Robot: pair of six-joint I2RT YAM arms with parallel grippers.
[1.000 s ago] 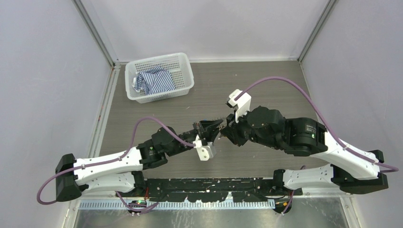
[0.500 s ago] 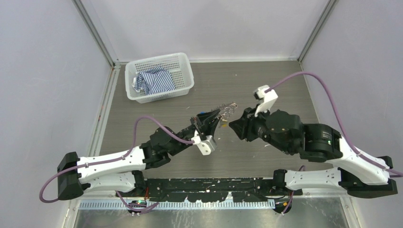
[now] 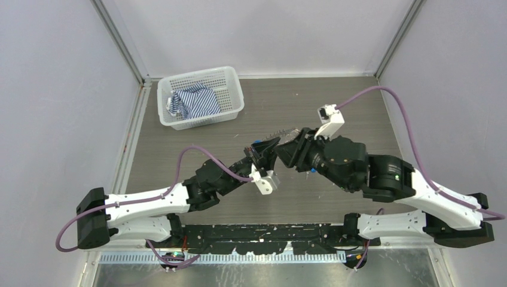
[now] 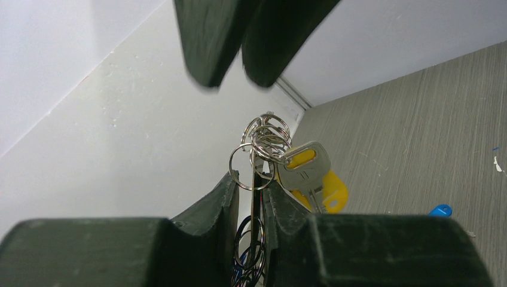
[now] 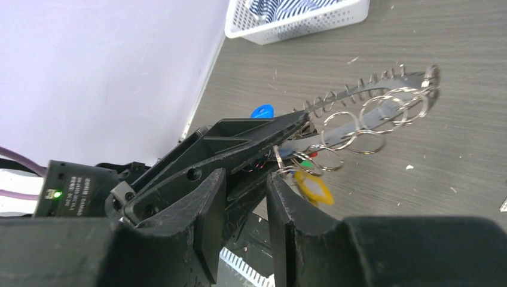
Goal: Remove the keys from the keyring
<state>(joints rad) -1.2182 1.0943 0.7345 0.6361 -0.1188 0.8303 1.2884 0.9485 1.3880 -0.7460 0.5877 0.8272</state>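
Pinching the keyring [image 4: 256, 179] edge-on in the left gripper [image 4: 254, 200], off the table [image 3: 359, 107], right gripper [image 5: 245, 197] spread and empty just beside the keys [image 4: 305, 170] — could snag several small rings [image 5: 353, 140] at once or twist the keyring out of the pinch on closing — back in close after backing off half a second ago.

The left arm [image 3: 149, 203] stretches from the lower left of the overhead view toward the middle of the frame, forearm angled up and to the right. The left pincer [image 3: 272, 145] points to the upper right, its fingers [image 4: 209, 209] drawn close with only a thin slit between them. The right arm [image 3: 418, 188] comes in from the lower right and folds toward centre. The right pincer [image 3: 287, 152] points left, nearly tip to tip with the other, its fingers [image 5: 206, 203] standing apart.
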